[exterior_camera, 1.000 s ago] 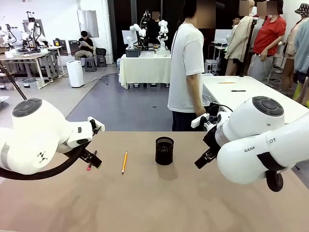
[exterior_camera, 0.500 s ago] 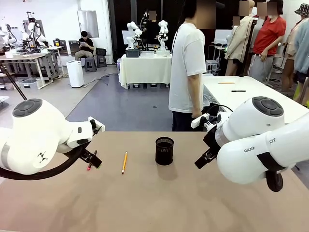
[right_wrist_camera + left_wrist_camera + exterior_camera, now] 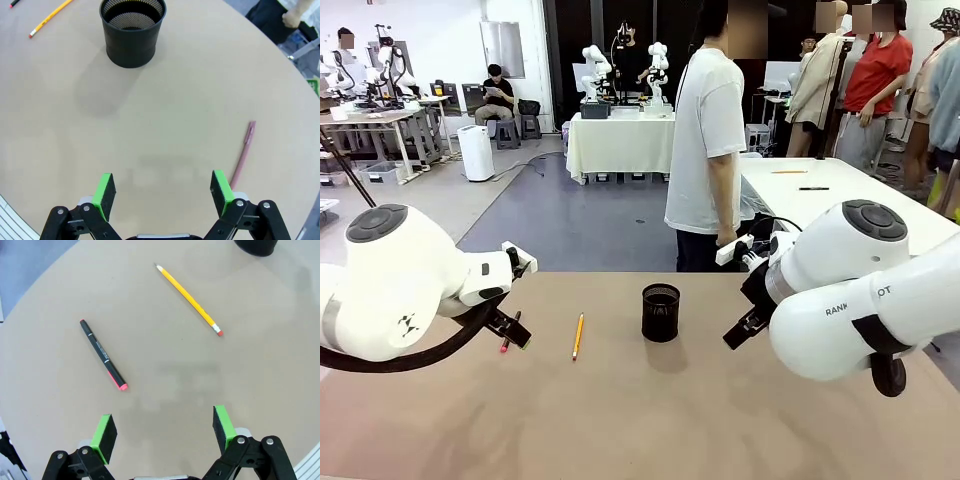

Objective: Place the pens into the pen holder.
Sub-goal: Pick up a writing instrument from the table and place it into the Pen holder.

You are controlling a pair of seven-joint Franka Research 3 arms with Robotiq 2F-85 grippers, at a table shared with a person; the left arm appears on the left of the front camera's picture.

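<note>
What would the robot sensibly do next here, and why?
Probably lower the open left gripper onto the black pen lying flat just ahead of it; no pen is in the pen holder yet, and this one lies nearest.

Bg: grey-blue floor (image 3: 540,215), white-clothed table (image 3: 618,145) mid, white box unit (image 3: 475,152) L, white table (image 3: 815,200) R.

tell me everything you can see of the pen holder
The pen holder is a small black round cup of metal mesh with a solid rim. It stands upright near the middle of the table, open end up, and looks empty, its mesh floor showing. Only the table touches it; the pencil lies apart from it.
</note>
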